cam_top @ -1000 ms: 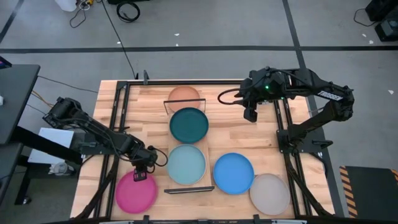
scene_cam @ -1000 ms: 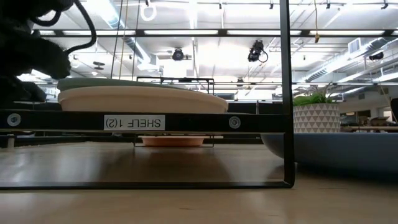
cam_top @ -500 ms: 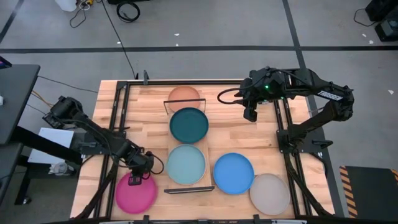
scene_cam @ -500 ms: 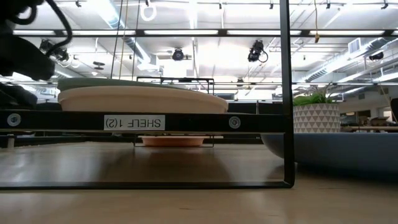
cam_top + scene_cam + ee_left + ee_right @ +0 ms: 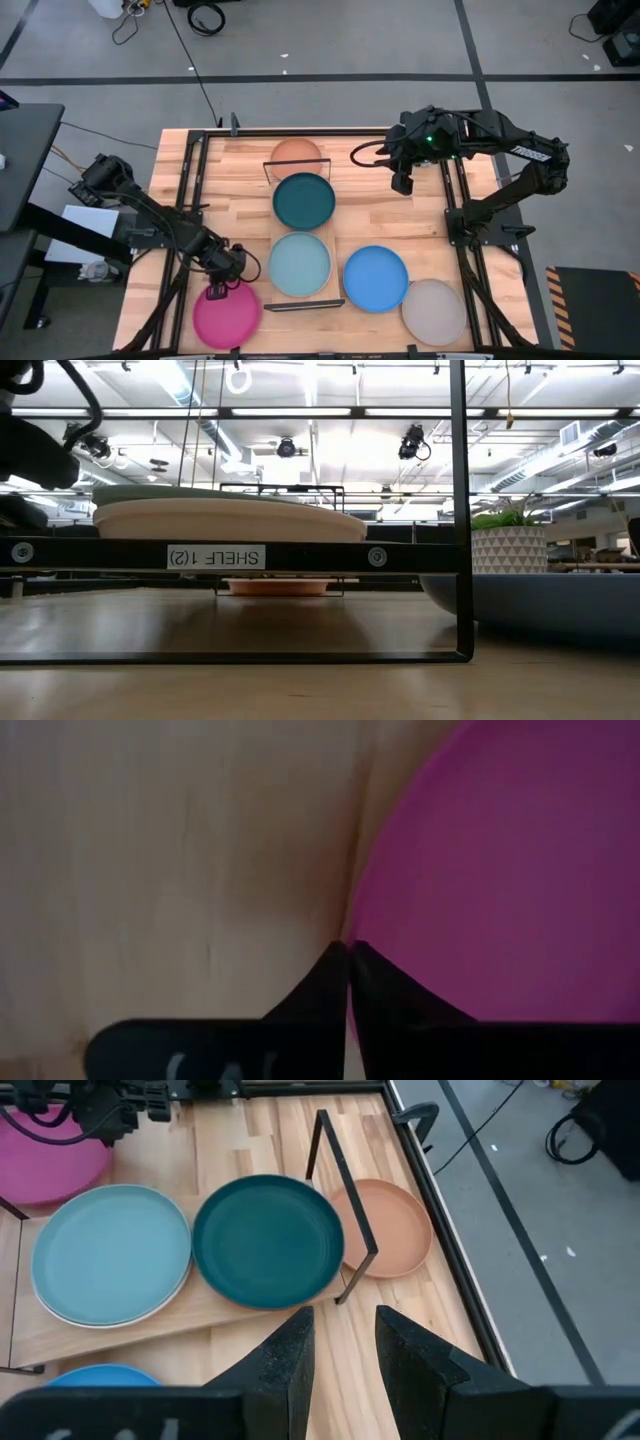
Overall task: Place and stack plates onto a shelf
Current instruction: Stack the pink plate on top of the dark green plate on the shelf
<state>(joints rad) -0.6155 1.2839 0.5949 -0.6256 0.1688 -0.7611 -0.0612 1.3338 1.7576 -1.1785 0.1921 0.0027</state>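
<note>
Seven plates (image 5: 304,201), one shelf (image 5: 333,241), two arms (image 5: 150,212).

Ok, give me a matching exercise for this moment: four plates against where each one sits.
Plates:
1. magenta plate
2. teal plate
3. grey plate
4. terracotta plate

Places:
A. on the shelf, far half
B. table's near right corner
C. on the table beyond the shelf's far end
D. at the shut left gripper, near left

Pairs: 1-D, 2-A, 3-B, 4-C
</note>
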